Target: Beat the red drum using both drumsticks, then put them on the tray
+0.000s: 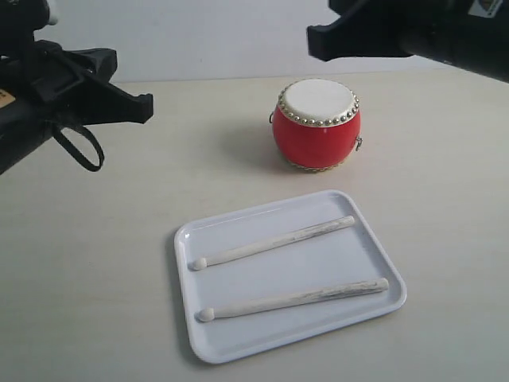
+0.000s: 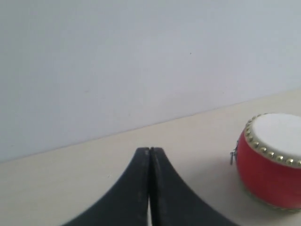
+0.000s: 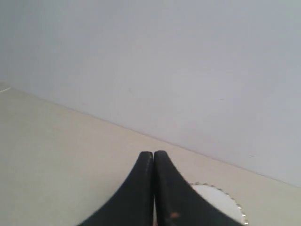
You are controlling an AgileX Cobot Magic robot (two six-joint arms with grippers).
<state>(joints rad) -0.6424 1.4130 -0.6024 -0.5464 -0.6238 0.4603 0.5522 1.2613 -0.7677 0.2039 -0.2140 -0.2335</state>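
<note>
Drumsticks lie apart, roughly parallel, on the tray; red drum stands upright on the worktop beyond; left fingers and right fingers pressed together, empty.

Bright, even, soft light; faint shadow left of the drum; wrist views slightly soft, no glare.

In the tray, near the front of the table: both drumsticks, side by side, apart, rounded tips leftward. Behind the tray, toward the right: drum, upright.
</note>
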